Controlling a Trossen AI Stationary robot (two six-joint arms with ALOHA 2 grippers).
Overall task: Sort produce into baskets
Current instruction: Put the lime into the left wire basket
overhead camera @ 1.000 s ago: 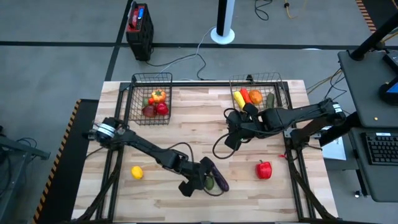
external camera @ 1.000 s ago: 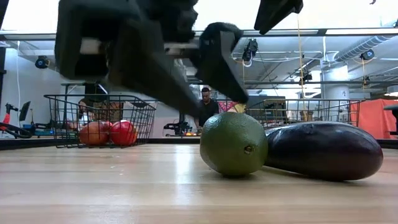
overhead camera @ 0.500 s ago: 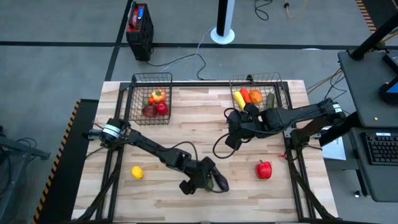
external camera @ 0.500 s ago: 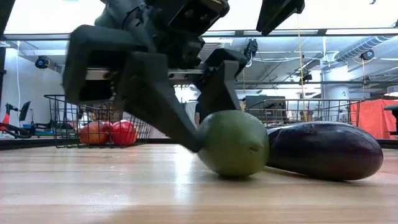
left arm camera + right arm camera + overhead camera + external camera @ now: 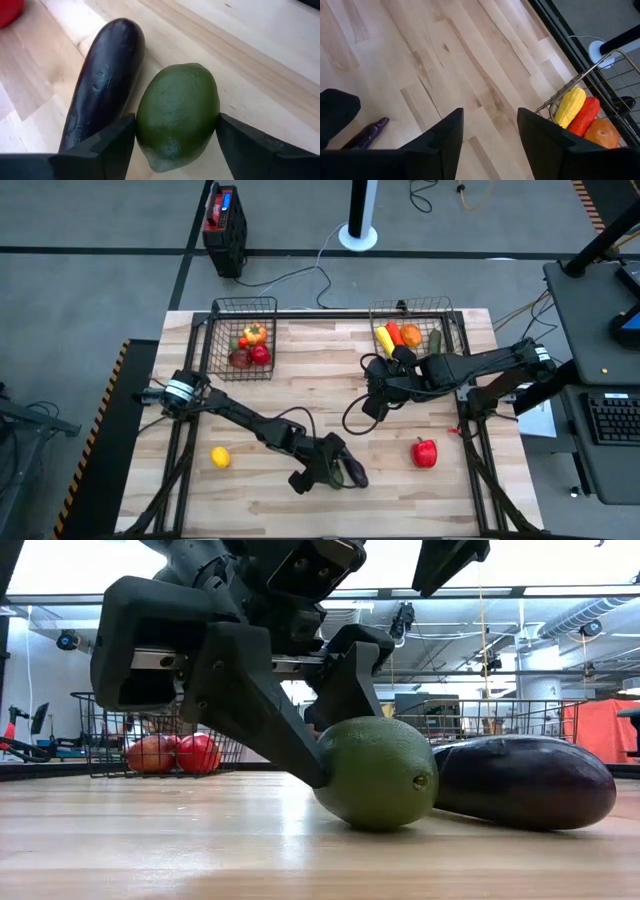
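Note:
My left gripper (image 5: 336, 472) is near the table's near edge, down at a green lime-like fruit (image 5: 177, 115) and closing on it. A purple eggplant (image 5: 102, 80) lies on the table right beside the fruit, on its right in the low view (image 5: 525, 780). My right gripper (image 5: 372, 395) is open and empty above the table, in front of the right basket (image 5: 455, 330). That basket holds corn, a red piece, an orange and a cucumber. The left basket (image 5: 222, 330) holds red apples and a pepper. A lemon (image 5: 220, 457) and a red pepper (image 5: 425, 452) lie loose on the table. My left gripper has the green fruit between its two fingers, one finger (image 5: 112, 145) on the side next to the eggplant and the other on the opposite side (image 5: 212, 125). The fingers slant down at it from above. The fruit's underside (image 5: 375, 825) rests on the table.
A black-and-red box (image 5: 224, 225) and a white post base (image 5: 359, 232) stand on the floor beyond the far edge. A dark cable (image 5: 350, 420) loops over the table's middle. Bare wood lies between the lemon and my left gripper.
My left gripper has come down over the green fruit, so its fingers now stand at the fruit's two sides. The fruit has turned a little and shifted toward the eggplant.

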